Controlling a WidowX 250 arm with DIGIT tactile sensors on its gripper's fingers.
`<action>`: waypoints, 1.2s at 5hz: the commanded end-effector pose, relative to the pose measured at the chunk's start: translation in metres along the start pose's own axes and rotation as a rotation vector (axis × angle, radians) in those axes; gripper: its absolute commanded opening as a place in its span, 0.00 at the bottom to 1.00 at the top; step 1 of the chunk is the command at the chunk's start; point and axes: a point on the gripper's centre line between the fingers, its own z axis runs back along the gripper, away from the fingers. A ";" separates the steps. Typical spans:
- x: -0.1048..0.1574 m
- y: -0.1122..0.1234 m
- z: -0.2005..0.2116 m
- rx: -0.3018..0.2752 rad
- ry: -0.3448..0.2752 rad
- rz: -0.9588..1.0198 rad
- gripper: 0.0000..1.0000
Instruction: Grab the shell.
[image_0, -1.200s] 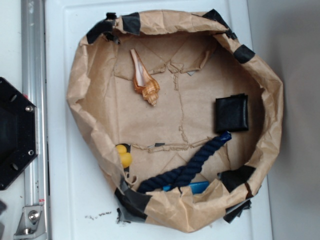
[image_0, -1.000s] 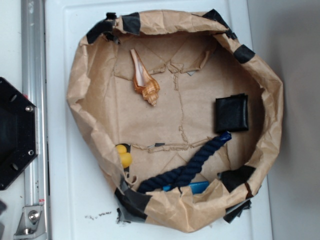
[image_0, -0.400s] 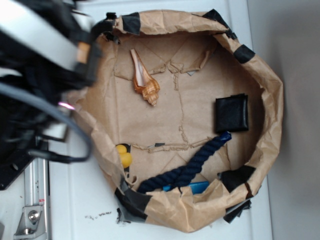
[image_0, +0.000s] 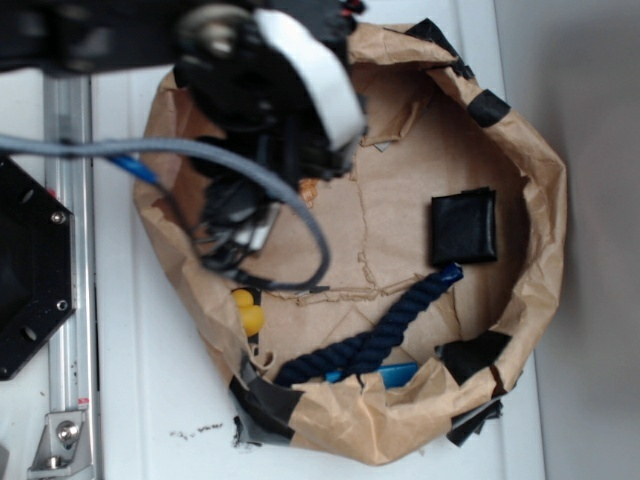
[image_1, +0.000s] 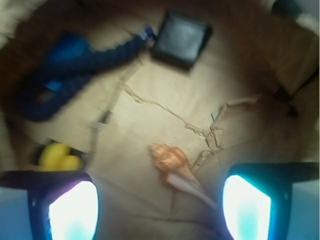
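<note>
Arm swings in over the bag (image_0: 545, 215) since 0.4 s ago, hiding most of the shell (image_1: 174, 168) | fingers (image_1: 70, 209) spread, empty, shell lying between them below | step: approach | next: drop, line up, squeeze

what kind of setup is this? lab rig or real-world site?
Most likely a lab tabletop rig: a taped brown paper bin on a white table, beside a metal rail. It holds assorted props: shell, blue rope, black square pad. The end effector hovers open.
</note>
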 end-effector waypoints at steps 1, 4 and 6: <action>-0.003 0.004 -0.065 -0.008 0.028 -0.151 1.00; 0.012 -0.008 -0.101 0.051 0.016 -0.331 0.00; 0.010 -0.006 -0.099 0.029 0.006 -0.308 0.00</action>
